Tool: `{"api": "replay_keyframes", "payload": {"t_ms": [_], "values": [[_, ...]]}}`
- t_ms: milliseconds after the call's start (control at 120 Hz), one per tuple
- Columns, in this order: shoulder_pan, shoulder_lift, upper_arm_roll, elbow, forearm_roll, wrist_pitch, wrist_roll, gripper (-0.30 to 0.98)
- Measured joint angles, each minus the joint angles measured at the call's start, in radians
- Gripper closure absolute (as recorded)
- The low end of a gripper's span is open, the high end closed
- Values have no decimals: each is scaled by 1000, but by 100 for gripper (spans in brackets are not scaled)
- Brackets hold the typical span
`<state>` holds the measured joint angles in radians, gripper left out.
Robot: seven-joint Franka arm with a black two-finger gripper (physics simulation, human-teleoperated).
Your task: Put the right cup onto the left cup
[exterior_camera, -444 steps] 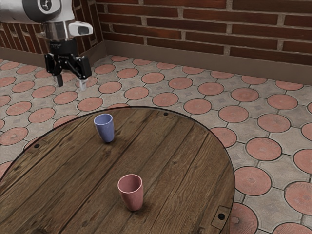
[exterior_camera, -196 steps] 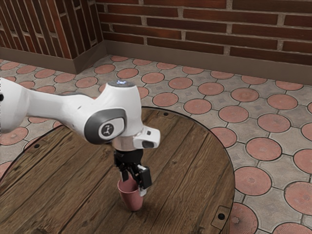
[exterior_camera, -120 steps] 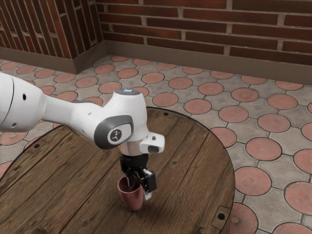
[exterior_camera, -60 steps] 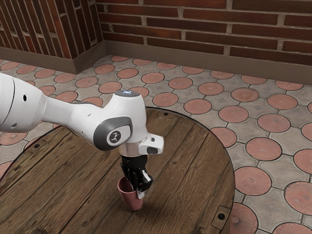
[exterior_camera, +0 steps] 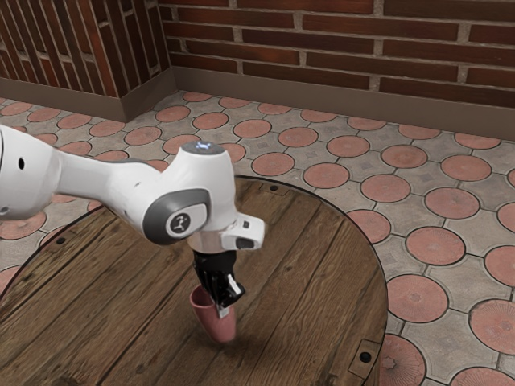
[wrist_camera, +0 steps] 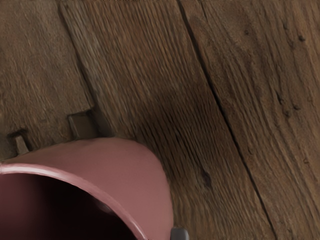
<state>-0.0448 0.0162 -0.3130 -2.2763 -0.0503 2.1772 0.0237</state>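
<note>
One tilted pink cup [exterior_camera: 216, 325], gripped by end effector [exterior_camera: 220, 307], emblem [exterior_camera: 181, 224] on arm [exterior_camera: 203, 173]

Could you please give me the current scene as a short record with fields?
held item: pink cup
tool: shut on the cup's wall near the rim
cup pose: tilted, mouth up and leaning slightly toward the exterior view's left, base down
cup base: cannot tell whether it clears the table
arm: white, reaching in from the exterior view's left
table: round, dark wooden planks
surroundings: brick wall, patterned tile floor
stacking: not yet done
</note>
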Motion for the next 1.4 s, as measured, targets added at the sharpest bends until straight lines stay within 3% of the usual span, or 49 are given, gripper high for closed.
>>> {"api": "replay_keyframes", "payload": {"t_ms": [158, 575, 925, 1400], "values": [[-11, -68, 13, -3, 10, -28, -6, 78], [21, -95, 195, 171, 70, -200, -7, 79], [54, 34, 354, 424, 114, -305, 35, 79], [50, 270, 450, 758, 113, -374, 135, 79]]}}
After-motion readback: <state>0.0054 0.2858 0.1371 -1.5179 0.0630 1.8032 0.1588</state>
